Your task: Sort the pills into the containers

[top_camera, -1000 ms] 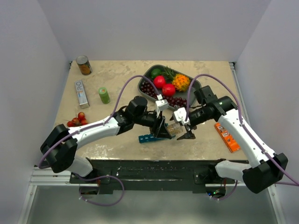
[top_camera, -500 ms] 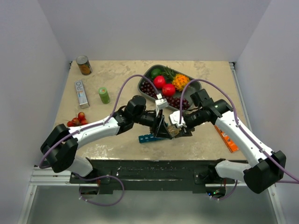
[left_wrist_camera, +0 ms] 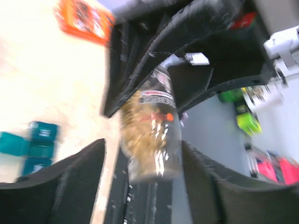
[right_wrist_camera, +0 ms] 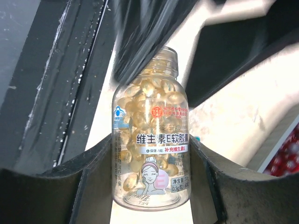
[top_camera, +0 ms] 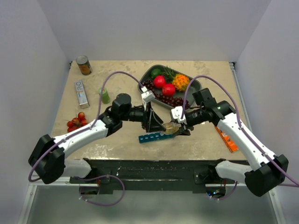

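A small clear bottle [right_wrist_camera: 150,140] full of tan-yellow pills [right_wrist_camera: 149,100] hangs well above the table, its neck uncapped. My right gripper [right_wrist_camera: 150,145] is shut on its lower body, both fingers pressed against the sides. In the top view the bottle [top_camera: 169,126] lies tilted between the two grippers. My left gripper [left_wrist_camera: 144,156] is open, its fingers standing either side of the bottle [left_wrist_camera: 152,126] with a gap on each side. The teal containers strip [top_camera: 152,138] lies on the table just below and left of the bottle. It also shows in the left wrist view as the containers [left_wrist_camera: 32,144].
A grey fruit tray [top_camera: 194,86] sits behind the grippers. An orange box [top_camera: 226,136] lies by the right arm. At the left are a green bottle [top_camera: 104,95], a white box [top_camera: 81,92], a can [top_camera: 84,65] and red fruit [top_camera: 77,120].
The right gripper closed on the bottle and keeps it. The left gripper opened off the bottle and its arm drew back to the left.
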Tool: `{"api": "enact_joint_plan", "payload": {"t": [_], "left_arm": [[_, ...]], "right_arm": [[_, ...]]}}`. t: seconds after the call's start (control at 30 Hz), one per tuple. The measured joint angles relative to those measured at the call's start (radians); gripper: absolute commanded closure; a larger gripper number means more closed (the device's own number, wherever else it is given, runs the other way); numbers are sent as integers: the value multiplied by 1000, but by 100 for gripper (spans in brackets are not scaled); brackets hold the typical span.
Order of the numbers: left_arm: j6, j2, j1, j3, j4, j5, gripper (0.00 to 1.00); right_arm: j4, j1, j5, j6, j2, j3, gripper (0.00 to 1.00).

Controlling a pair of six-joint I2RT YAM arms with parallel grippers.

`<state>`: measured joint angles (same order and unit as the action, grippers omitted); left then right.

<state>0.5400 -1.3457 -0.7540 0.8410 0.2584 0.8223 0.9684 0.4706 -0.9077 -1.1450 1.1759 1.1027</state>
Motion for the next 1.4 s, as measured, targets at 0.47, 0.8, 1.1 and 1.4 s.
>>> {"api": "enact_joint_plan", "payload": {"t": [0.47,0.8,1.1,1.4], "left_arm": [[-88,367,143,-71,-63,-312,0],[-273,639,147,-254,-57,-339,0],[-404,711,147,-377,1,-233,0],[-432,681,147,-411,100,-158,2]], "right_arm": [[2,-95,-70,123,-62,-62,100],[-15,-156,-140,167,-72,-101,100],[-21,-164,-171,177,-77,-117,100],[-23,-164,-187,177,-77,-126,100]]}}
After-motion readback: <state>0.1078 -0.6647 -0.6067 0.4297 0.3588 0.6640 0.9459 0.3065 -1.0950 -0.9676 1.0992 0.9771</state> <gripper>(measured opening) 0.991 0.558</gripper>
